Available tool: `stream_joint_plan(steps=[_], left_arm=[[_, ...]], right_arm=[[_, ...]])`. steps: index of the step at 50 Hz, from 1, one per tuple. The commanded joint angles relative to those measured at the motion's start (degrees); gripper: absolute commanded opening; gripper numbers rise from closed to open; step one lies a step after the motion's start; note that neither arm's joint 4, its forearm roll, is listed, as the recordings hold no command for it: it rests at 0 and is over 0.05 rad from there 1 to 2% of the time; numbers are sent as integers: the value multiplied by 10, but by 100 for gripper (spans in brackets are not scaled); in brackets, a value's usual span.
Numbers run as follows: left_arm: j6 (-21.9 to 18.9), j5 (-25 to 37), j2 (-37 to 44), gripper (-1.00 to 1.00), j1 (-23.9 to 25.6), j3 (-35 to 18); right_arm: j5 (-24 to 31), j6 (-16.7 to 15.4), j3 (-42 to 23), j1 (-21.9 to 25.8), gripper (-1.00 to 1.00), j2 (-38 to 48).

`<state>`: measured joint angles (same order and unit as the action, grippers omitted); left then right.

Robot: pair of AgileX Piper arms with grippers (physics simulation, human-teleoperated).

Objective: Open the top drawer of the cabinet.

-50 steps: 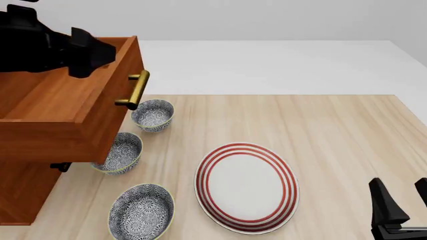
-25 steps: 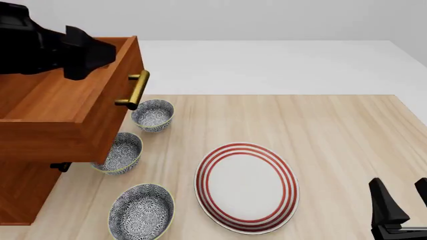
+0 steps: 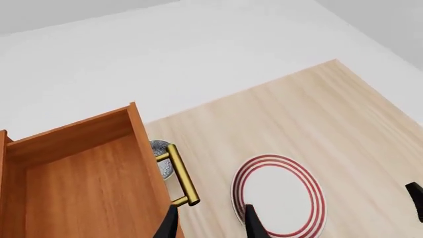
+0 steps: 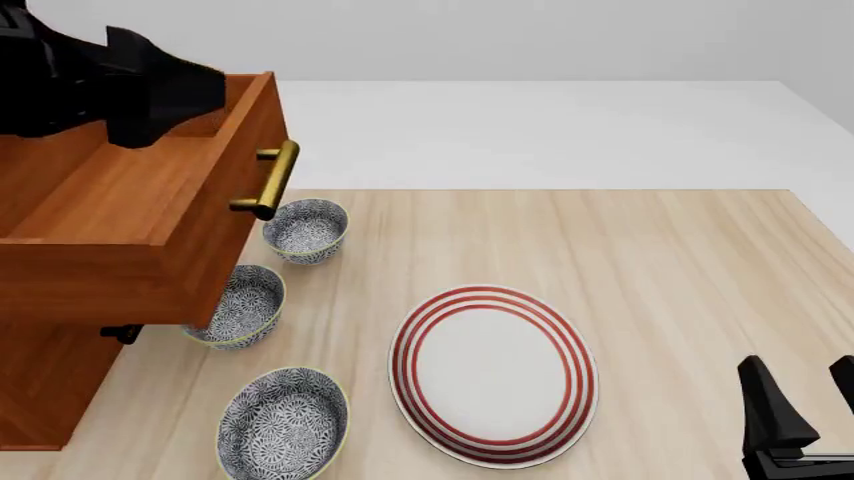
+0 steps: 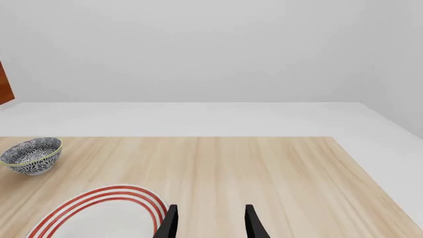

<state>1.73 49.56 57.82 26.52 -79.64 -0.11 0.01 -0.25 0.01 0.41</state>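
Though pulled out, top drawer (image 4: 127, 215) bare.

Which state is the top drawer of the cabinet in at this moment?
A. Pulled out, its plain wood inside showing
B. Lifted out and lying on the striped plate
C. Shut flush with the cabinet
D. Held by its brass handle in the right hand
A: the top drawer juts out past the cabinet, its inside bare to view.
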Motion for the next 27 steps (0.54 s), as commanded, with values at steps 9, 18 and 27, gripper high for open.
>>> stream_joint_plan(steps=[9,18,27], left_arm=[[10,-5,-9,100,38,-10],[14,-8,-7,100,57,-20],[13,-14,-5,100,64,-22]], right_arm=[[0,0,0,0,100,0],[0,0,0,0,100,0],[0,0,0,0,100,0]])
